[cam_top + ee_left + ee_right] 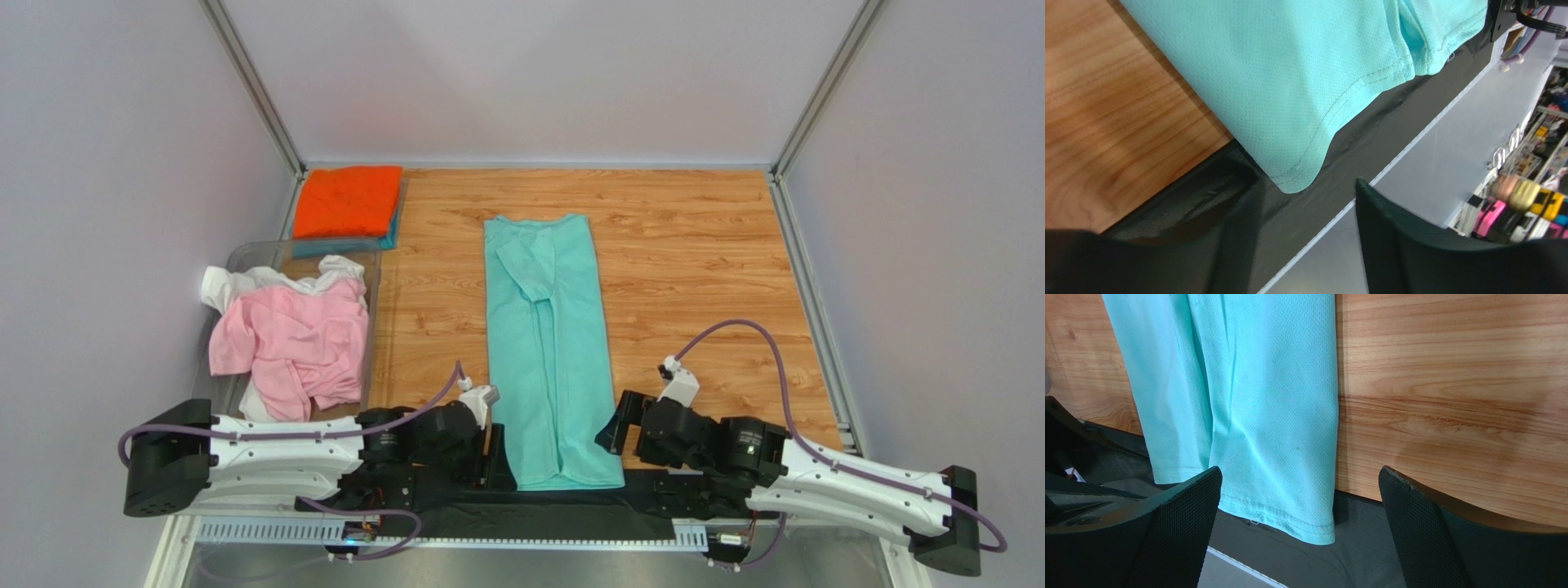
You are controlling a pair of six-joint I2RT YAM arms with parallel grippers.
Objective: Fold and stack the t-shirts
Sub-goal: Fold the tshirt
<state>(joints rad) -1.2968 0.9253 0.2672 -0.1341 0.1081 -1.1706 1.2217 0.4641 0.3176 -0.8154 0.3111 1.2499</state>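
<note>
On table (699, 245), mint-green t-shirt (548, 349), lengthwise near-to-far, hem nearest

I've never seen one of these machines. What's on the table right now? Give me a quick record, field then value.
Shirt in work: mint-green t-shirt, folded into a long strip in the middle of the table, near hem over the black edge strip
Left gripper: open, at the strip's near left corner
Right gripper: open, at its near right corner
Waiting pile: pink t-shirt and white t-shirt, crumpled in a clear bin on the left
Folded stack: orange t-shirt on a teal-blue t-shirt, far left corner
</note>
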